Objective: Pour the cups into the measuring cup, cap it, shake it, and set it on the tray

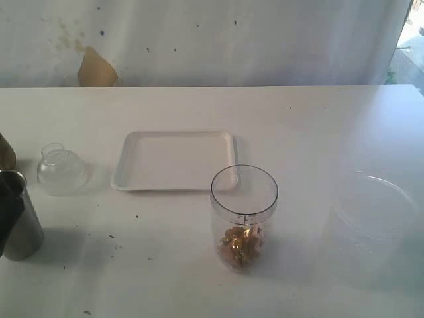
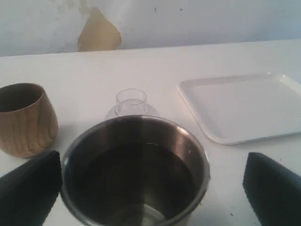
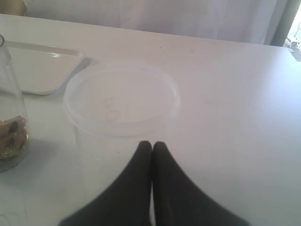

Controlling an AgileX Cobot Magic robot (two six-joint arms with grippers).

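Note:
The steel tumbler stands at the table's left edge, upright, and its inside looks dark. My left gripper is open, with a black finger on each side of the tumbler and a gap on one side. The brown wooden cup stands just beyond it. The clear cap rests on the table beside the white tray. The measuring cup stands in the middle with golden-brown bits at its bottom. My right gripper is shut on nothing, close to a wide clear container.
The wide clear container stands at the right, in front of my right gripper. The tray holds nothing. A white wall with a brown patch runs along the table's far edge.

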